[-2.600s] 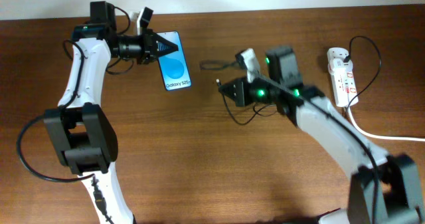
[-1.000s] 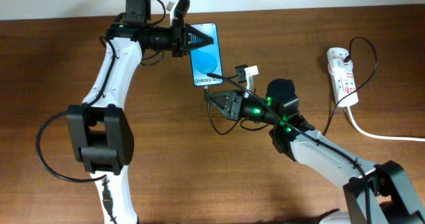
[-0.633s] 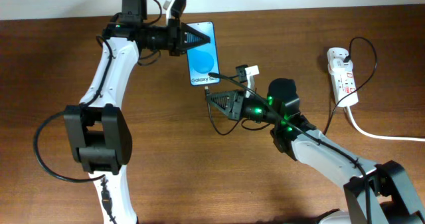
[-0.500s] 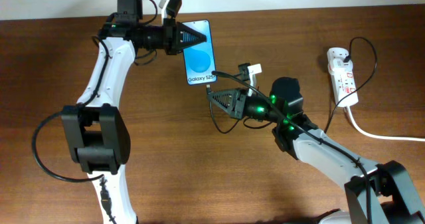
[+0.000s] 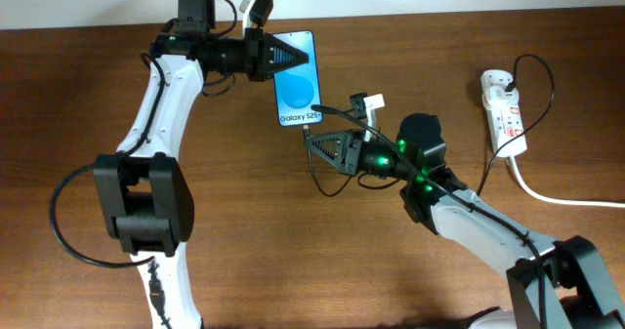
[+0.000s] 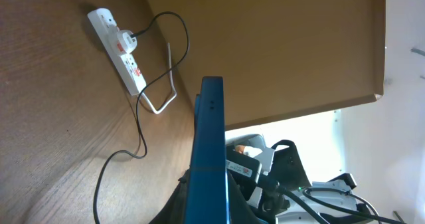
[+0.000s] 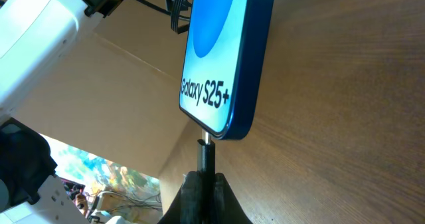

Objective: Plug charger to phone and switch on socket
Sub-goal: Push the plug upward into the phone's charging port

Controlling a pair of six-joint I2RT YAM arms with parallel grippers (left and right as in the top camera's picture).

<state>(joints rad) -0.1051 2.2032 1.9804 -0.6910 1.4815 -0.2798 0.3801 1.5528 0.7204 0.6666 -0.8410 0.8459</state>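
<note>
the brown wooden counter (image 5: 244, 270) fills the overhead view. the white socket (image 5: 505, 112) lies flat far out at 3 o'clock, near the counter's edge, its thick white cord (image 5: 557, 198) running off toward 4 o'clock; its switch state cannot be read. the phone (image 5: 298, 93) sits near 12 o'clock, a little left of centre, lit blue screen up, with the "galaxy s25" text at its 6 o'clock end. the left hand (image 5: 281, 56) is clamped on the phone's 12 o'clock end, and its wrist view shows the phone edge-on between its fingers. the right hand (image 5: 314, 143) reaches in from 4 o'clock, just below the phone, closed tight on the thin black charger (image 7: 207, 161). the charger's plug tip (image 7: 206, 143) points straight at the middle of the phone's lower edge and touches it; whether it is fully seated cannot be told.
</note>
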